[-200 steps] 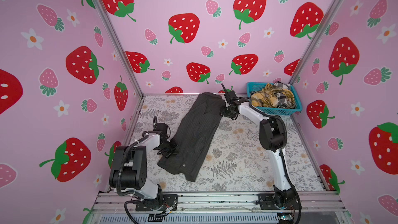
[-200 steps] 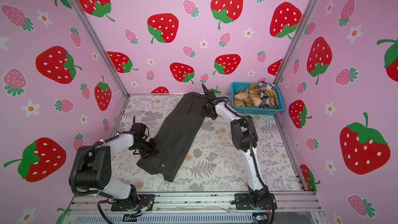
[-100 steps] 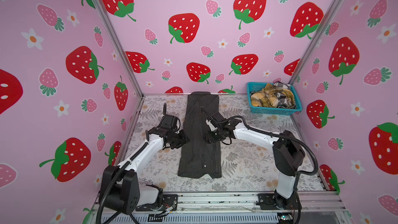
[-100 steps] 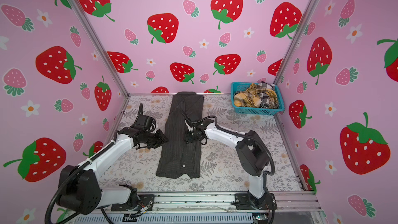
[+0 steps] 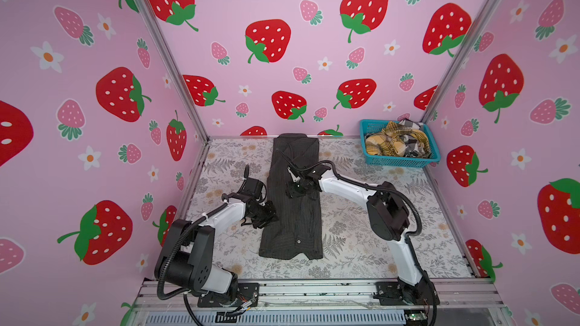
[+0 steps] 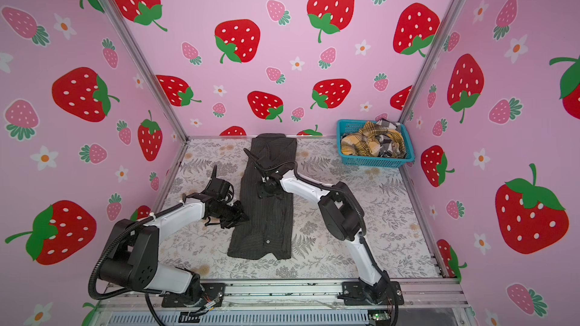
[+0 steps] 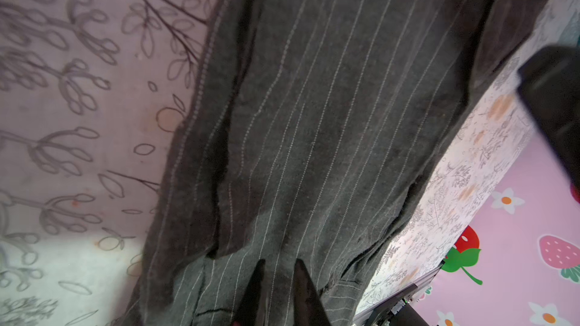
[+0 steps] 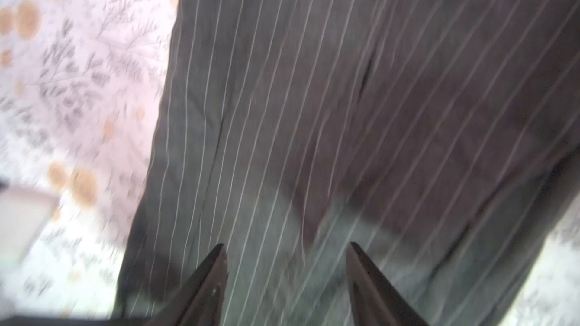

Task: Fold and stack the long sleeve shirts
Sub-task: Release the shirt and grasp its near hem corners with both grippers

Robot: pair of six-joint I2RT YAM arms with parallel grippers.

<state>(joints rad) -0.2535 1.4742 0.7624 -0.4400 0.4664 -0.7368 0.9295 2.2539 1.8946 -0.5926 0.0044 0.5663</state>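
Note:
The dark charcoal pinstriped shirt (image 5: 292, 233) (image 6: 266, 224) lies as a long narrow strip down the middle of the table, from the back wall toward the front. My left gripper (image 5: 272, 214) (image 6: 245, 214) is at its left edge. In the left wrist view the left gripper (image 7: 279, 265) has its fingers only slightly apart over bunched cloth (image 7: 329, 105); a pinch is not clear. My right gripper (image 5: 291, 191) (image 6: 262, 190) hovers open over the shirt's middle (image 8: 314, 105), its fingertips (image 8: 219, 252) spread wide. The mustard plaid shirt (image 5: 386, 147) and the checked shirt (image 5: 408, 124) lie crumpled in the basket.
The turquoise mesh basket (image 5: 400, 161) (image 6: 375, 161) stands in the back right corner. Pink strawberry walls close in the floral table (image 5: 361, 230) at the back and both sides. A metal rail (image 5: 314, 290) runs along the front edge.
The pinstriped shirt swung from a slant to lying straight. My right gripper came from the shirt's far end to its middle. My left gripper moved in along the left edge.

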